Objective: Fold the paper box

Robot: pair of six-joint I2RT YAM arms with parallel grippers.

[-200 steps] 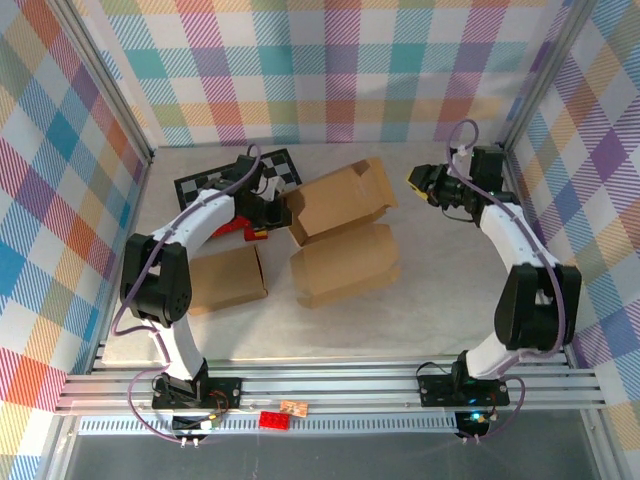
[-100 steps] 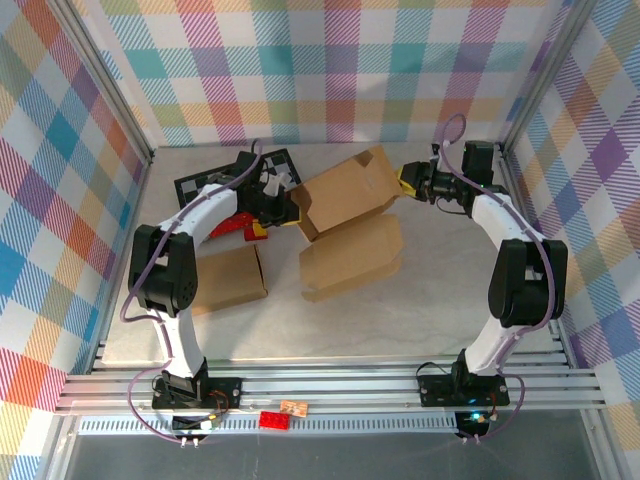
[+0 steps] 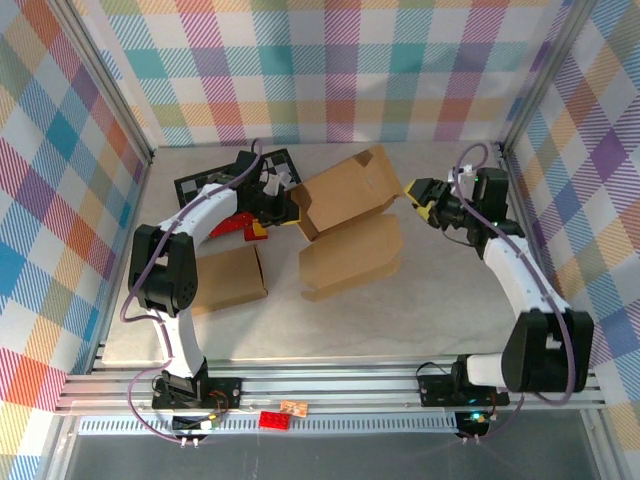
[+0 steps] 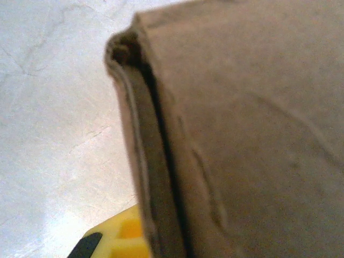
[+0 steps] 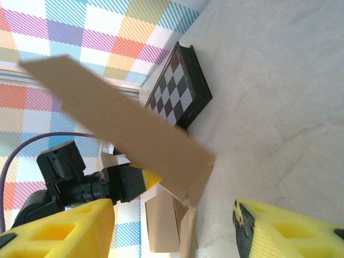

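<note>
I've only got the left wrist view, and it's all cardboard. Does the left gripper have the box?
Observer: Yes, the left gripper is shut on the box's left edge.
Operator: And the right one?
Observer: The right gripper is open, with nothing between its fingers; the box's flap is just ahead of it.
Operator: Anything else nearby?
Observer: A checkerboard lies flat just beyond the left gripper.
</note>
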